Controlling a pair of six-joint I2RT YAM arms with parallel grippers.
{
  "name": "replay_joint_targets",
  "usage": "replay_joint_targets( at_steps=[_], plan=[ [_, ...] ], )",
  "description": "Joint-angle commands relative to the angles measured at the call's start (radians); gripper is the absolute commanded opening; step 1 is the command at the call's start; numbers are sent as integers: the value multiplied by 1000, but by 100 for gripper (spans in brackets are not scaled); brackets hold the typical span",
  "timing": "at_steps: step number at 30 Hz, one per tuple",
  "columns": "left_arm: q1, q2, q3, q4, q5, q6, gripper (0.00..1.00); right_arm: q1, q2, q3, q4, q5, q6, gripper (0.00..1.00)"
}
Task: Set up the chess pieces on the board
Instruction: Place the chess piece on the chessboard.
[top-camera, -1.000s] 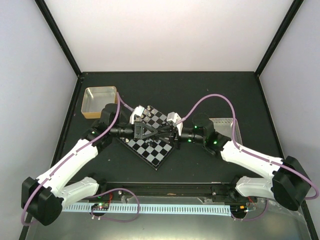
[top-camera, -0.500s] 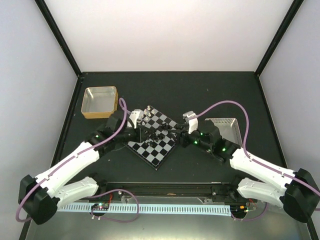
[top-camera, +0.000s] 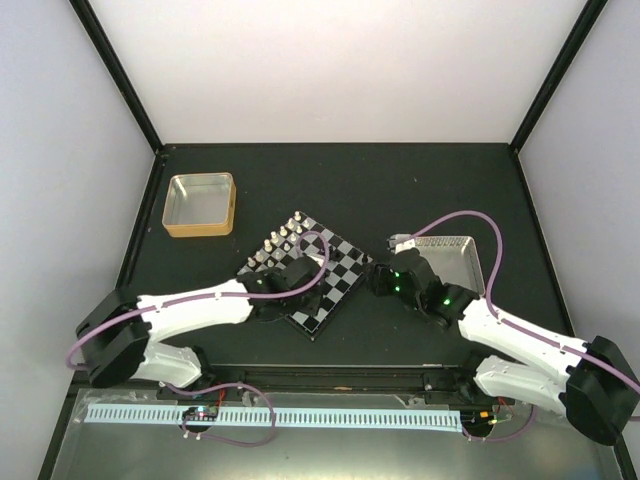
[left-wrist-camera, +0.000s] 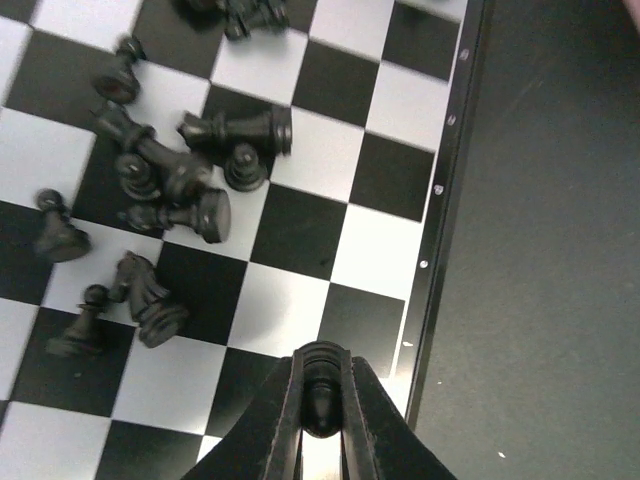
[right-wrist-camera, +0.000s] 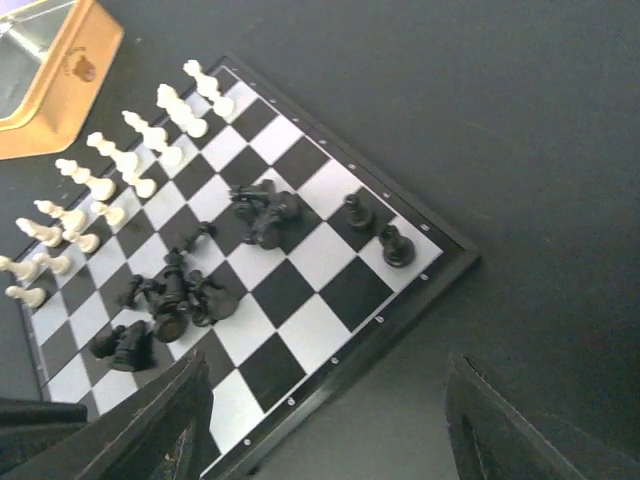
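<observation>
Top view: the left end effector (top-camera: 305, 285) hangs over the board (top-camera: 345, 268). The right end effector (top-camera: 378, 280) is just beside the board's right corner. A row of silver-white pieces (top-camera: 280, 240) stands beyond the left one.

Left wrist view: the fingers are pressed together on one black piece (left-wrist-camera: 320, 392). Ahead and to their left, other black pieces (left-wrist-camera: 170, 190) lie tumbled on the squares.

Right wrist view: the jaws stand wide apart and hold nothing. The board lies ahead of them on the table (right-wrist-camera: 500, 150), and a black pawn and a black rook stand upright on it.
</observation>
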Motion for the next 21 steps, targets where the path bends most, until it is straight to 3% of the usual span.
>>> replay_joint_targets(
  at_steps=[1, 21],
  plan=[
    [-40, 96, 29, 71, -59, -22, 2, -10, -14, -28, -33, 98, 66, 65],
    [-63, 204, -11, 190, 6, 7, 6, -17, -30, -54, -43, 110, 89, 65]
  ],
)
